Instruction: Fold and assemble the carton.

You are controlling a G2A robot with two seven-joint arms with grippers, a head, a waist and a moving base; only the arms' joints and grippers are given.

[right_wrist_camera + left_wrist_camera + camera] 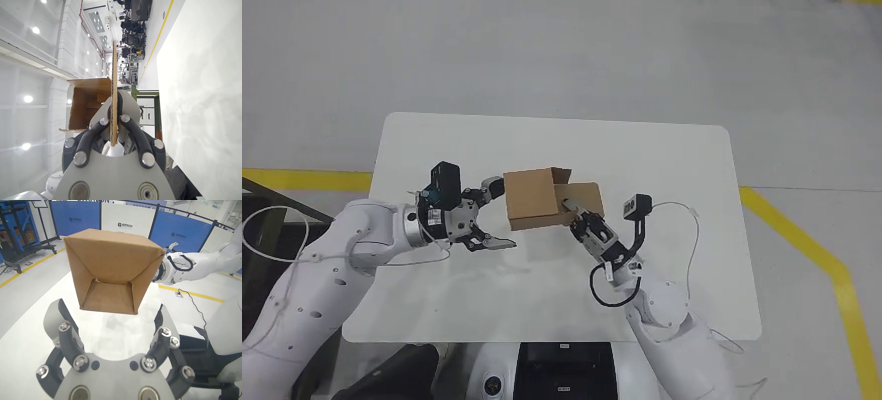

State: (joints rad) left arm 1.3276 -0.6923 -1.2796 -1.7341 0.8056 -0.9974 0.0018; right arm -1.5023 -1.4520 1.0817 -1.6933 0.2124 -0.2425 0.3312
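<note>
Carton (pixel 532 196) was held raised over mid desk (pixel 662 150), open mouth facing 3 o'clock. Right claw (pixel 574 216) was clamped tight on a carton flap at its 4 o'clock corner. Left claw (pixel 500 213) was spread wide, empty, just beside the carton at 9 o'clock, not touching.

Brand logo print on white and blue partition panels (pixel 125 226).
</note>
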